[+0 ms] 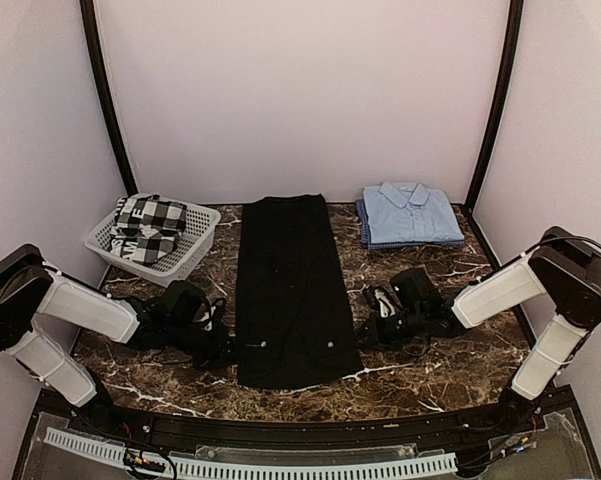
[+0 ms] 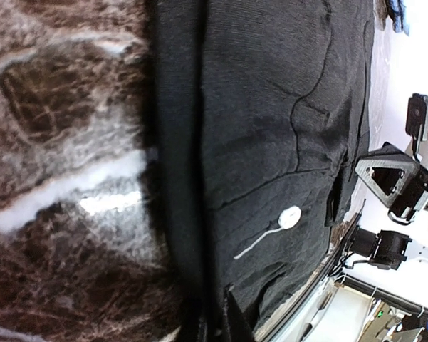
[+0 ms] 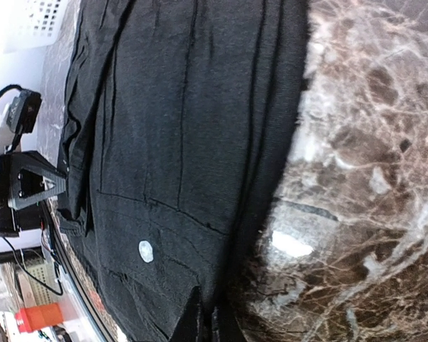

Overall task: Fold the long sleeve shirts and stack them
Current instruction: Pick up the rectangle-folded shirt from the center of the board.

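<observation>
The black long sleeve shirt [image 1: 285,285] lies folded into a long narrow strip down the middle of the marble table. My left gripper [image 1: 223,340] sits low at the strip's left edge near its front end. In the left wrist view, the left gripper [image 2: 215,324] has its tips pinched together on the black cloth [image 2: 270,128], close to a white button [image 2: 290,217]. My right gripper [image 1: 365,325] mirrors it at the right edge. In the right wrist view, the right gripper [image 3: 208,320] is shut on the black cloth [image 3: 178,128]. The light blue shirt [image 1: 410,213] lies folded at the back right.
A white basket [image 1: 105,245] holding black-and-white checkered cloth [image 1: 148,228] stands at the back left. Dark upright posts and pale walls close in the table on three sides. A metal rail runs along the near edge.
</observation>
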`<move>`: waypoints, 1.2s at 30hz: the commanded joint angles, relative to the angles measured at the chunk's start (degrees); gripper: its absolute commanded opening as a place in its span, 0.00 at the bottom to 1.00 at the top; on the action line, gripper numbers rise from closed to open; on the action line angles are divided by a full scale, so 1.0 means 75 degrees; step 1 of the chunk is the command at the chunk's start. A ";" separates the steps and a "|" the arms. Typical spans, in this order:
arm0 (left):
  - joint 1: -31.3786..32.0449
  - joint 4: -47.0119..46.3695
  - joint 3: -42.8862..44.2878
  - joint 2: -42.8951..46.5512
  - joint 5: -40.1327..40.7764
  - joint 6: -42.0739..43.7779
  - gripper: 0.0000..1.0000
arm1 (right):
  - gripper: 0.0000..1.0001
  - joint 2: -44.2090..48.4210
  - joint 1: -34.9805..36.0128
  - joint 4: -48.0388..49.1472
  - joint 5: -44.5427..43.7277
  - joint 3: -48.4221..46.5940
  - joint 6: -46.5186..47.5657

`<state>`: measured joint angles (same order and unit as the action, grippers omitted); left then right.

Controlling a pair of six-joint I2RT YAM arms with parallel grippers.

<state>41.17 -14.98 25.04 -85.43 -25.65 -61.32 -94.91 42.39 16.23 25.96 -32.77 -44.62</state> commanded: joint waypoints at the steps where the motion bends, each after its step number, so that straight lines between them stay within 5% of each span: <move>1: 0.0077 0.0802 -0.0026 -0.0387 0.0155 0.0092 0.02 | 0.00 -0.0089 0.0100 -0.0106 0.0032 0.0150 -0.0038; 20: 0.0452 0.1923 -0.0838 0.1517 -0.0113 0.0200 0.00 | 0.00 0.1370 0.1027 -0.0197 -0.0122 0.1122 -0.0952; 36: 0.0227 0.1133 -0.0139 0.2034 -0.0247 -0.0046 0.00 | 0.00 0.1590 0.1019 -0.0984 -0.0819 -0.0219 -0.0619</move>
<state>44.05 -5.32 20.75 -70.30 -27.62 -61.52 -82.35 50.19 9.65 22.46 -31.09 -50.52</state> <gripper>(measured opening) 0.013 0.005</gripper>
